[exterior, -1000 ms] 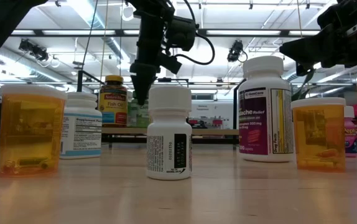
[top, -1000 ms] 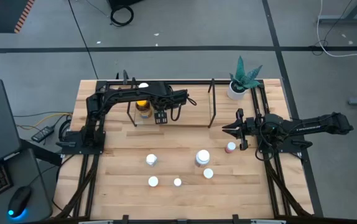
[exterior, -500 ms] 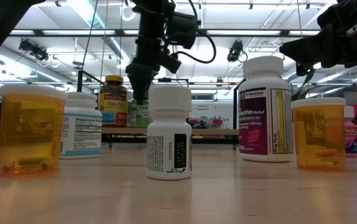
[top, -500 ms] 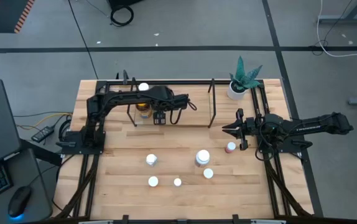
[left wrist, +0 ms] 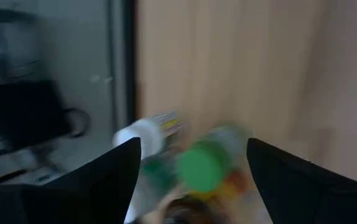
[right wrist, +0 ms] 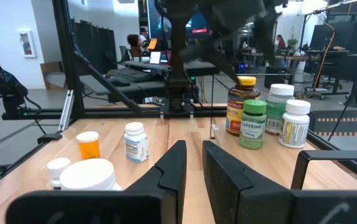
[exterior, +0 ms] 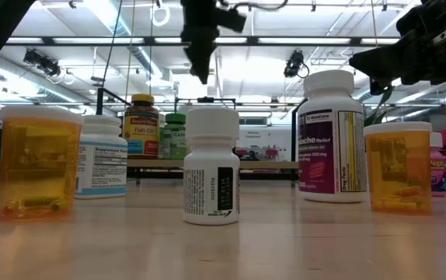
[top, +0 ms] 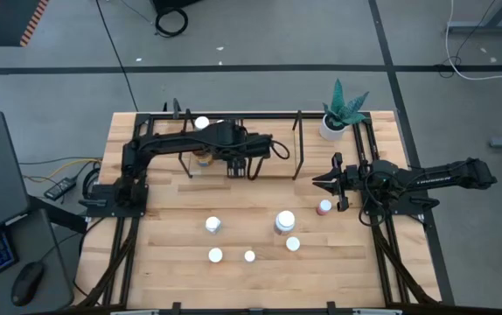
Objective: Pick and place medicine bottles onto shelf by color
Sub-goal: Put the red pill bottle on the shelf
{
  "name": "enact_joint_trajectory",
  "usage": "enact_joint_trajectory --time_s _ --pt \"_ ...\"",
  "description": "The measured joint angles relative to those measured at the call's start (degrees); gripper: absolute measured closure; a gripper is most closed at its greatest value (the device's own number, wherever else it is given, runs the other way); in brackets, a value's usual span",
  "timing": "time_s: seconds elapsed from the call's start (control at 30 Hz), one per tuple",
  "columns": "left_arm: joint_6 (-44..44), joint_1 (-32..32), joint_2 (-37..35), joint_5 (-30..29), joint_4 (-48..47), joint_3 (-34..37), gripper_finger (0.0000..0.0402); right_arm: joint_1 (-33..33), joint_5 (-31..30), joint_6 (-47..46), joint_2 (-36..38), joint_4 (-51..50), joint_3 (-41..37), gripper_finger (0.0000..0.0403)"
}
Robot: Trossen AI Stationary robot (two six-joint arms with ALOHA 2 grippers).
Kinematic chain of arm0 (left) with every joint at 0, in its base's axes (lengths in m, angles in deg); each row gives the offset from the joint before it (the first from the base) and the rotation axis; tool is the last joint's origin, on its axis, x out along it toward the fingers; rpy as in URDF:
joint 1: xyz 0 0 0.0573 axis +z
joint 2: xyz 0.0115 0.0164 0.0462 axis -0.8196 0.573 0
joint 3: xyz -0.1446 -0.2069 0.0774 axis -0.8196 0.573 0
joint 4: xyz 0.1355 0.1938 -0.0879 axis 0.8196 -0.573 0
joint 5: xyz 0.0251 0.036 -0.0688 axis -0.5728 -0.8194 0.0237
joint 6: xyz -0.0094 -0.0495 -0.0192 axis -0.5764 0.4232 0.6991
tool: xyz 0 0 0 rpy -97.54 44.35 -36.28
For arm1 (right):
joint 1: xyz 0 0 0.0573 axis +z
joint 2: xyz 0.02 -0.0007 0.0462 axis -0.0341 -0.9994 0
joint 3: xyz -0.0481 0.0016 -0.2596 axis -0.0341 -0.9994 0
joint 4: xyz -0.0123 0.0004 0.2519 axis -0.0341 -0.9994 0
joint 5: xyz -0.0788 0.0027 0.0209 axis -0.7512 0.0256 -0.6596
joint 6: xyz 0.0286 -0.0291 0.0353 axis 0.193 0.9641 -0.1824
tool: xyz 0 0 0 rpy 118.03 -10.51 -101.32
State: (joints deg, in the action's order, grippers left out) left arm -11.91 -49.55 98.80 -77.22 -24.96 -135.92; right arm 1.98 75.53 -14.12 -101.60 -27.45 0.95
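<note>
The left gripper [top: 241, 166] hangs above the shelf [top: 268, 171] with its fingers spread and nothing between them. Just beneath and behind it stands the green-capped bottle [right wrist: 252, 124], in a cluster with the yellow-capped bottle [right wrist: 242, 114] and two white-capped bottles [right wrist: 288, 122], all upright on the shelf board. In the left wrist view the green cap [left wrist: 202, 167] shows between the two dark fingers [left wrist: 110, 171], below them and untouched.

The right gripper [top: 324, 182] waits over the counter [top: 172, 262] off the shelf's far end, nearly closed and empty. The pink-capped bottle [top: 324, 207] stands on the counter just beside it. Further out from both grippers, toward the counter's front edge, five more bottles [top: 284, 221] stand upright and apart from one another. A potted plant [top: 338, 109] sits at the corner behind the right gripper.
</note>
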Motion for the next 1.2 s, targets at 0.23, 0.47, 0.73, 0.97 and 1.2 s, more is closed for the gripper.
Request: enact_joint_trajectory --time_s 0.23,0.47,0.73,0.97,1.2 --pt "7.17 -2.80 0.02 17.82 4.68 -1.90 0.0104 -0.01 0.00 0.00 0.01 -0.01 0.00 0.0341" --pt "4.32 -6.80 0.03 23.97 14.08 0.35 0.0104 -0.01 0.00 -0.02 -0.01 0.00 0.00 0.0341" --pt "7.91 -10.15 0.02 27.82 27.36 6.33 0.0104 0.00 0.00 0.00 -0.01 -0.02 0.00 0.0341" --pt "10.77 -11.54 0.04 27.82 42.54 12.44 0.0098 -0.02 0.02 0.00 0.00 -0.01 0.00 0.0341" --pt "13.49 -12.66 0.09 27.80 52.80 13.40 0.0097 0.00 0.00 0.00 0.00 0.00 0.00 0.0341"
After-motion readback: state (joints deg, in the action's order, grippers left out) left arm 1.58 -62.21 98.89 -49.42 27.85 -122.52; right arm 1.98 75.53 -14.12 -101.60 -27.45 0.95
